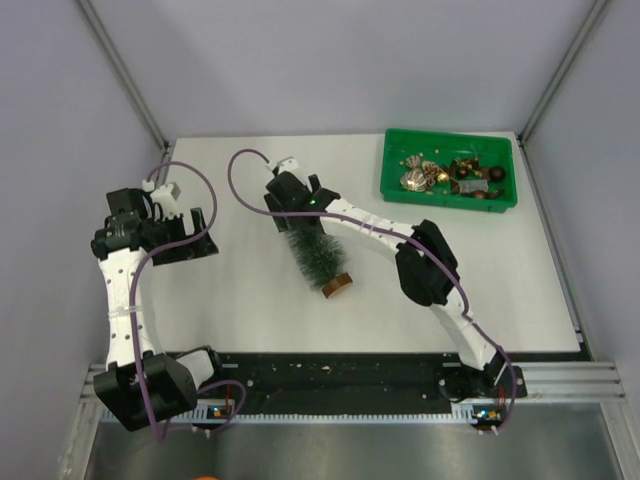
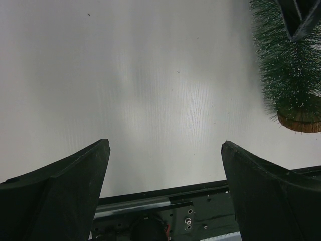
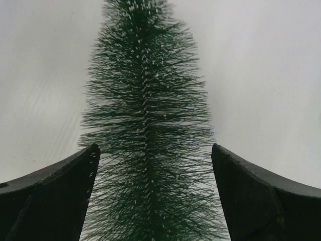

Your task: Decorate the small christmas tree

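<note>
The small christmas tree (image 1: 314,256) lies tilted on the white table, its brown disc base (image 1: 337,286) toward the near edge and its tip hidden under my right wrist. My right gripper (image 1: 298,222) is open over it. In the right wrist view the fingers (image 3: 60,186) stand either side of the tree (image 3: 145,100) without pressing it. My left gripper (image 1: 190,238) is open and empty at the table's left. In its wrist view (image 2: 165,143) the tree (image 2: 288,70) and base (image 2: 301,120) show at the far right.
A green plastic tray (image 1: 392,170) with several gold and brown ornaments (image 1: 450,175) stands at the back right corner. Grey walls enclose the table. The black base rail (image 1: 340,375) runs along the near edge.
</note>
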Robot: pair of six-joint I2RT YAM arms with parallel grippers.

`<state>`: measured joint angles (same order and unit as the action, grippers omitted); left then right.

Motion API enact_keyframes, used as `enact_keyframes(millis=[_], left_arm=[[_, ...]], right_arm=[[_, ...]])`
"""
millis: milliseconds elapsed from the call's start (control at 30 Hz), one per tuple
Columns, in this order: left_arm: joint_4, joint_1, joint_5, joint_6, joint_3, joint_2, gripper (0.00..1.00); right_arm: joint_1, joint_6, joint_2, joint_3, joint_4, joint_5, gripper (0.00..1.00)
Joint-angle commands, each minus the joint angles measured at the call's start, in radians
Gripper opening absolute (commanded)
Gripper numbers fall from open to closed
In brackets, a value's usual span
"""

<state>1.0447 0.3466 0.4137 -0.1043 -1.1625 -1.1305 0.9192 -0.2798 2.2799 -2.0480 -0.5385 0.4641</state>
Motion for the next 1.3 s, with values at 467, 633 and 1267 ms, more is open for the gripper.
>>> enact_keyframes(millis=[467,633,1267], left_arm=[[-0.017,0.008,-0.035,0.0,-0.002,0.021,0.99],[-0.02,0.006,-0.047,0.006,-0.003,0.024,0.99],[-0.006,0.008,-0.046,0.014,0.009,0.072,0.99]], right_arm=[[-0.006,-0.012,0.004,-0.055,0.02,0.013,0.0],[-0.005,-0.021,-0.049,-0.1,0.02,0.007,0.0],[0.122,0.01,-0.585,0.748,0.937,0.047,0.0]])
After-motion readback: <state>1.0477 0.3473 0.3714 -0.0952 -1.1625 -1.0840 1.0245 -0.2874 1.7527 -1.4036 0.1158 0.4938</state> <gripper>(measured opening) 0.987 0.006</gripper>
